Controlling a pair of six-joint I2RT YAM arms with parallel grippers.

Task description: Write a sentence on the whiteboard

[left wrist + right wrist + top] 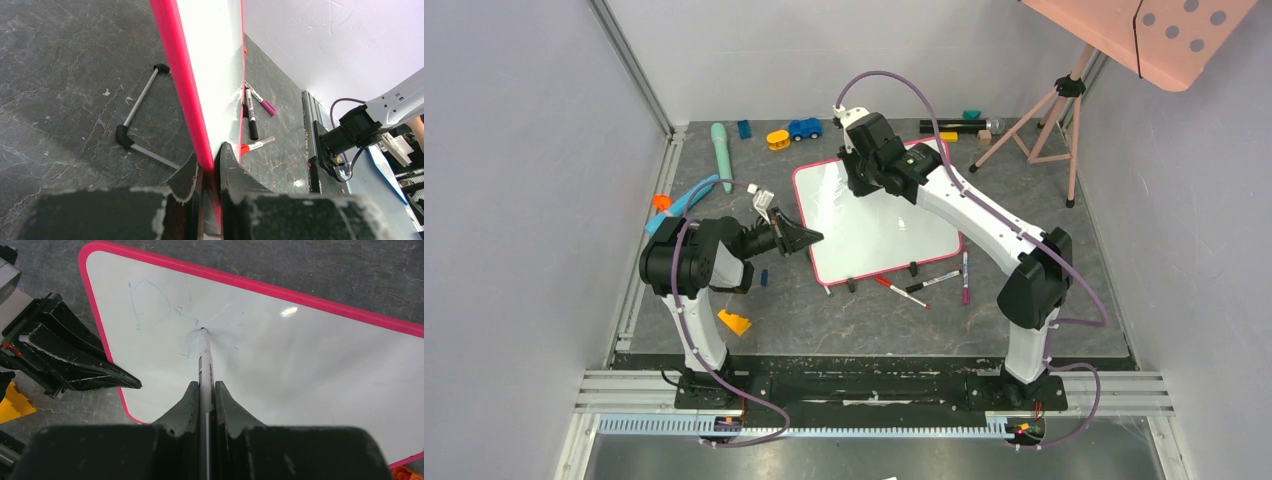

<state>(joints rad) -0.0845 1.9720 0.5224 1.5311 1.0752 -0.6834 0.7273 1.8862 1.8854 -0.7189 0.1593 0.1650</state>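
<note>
writing, seemingly barely begun | left gripper (212, 156) pinches whiteboard (210, 75) edge | right gripper (204, 386) clamps marker (204, 354), tip ahead on it | next: steady strokes

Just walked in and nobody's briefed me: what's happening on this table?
Two robot arms are working on a whiteboard. The left gripper has its fingers shut on the board's pink left edge, holding it. The right gripper holds a marker with its tip on the white surface. Only a few faint strokes are down, no readable words yet. Spare markers lie by the board's near edge.
</note>
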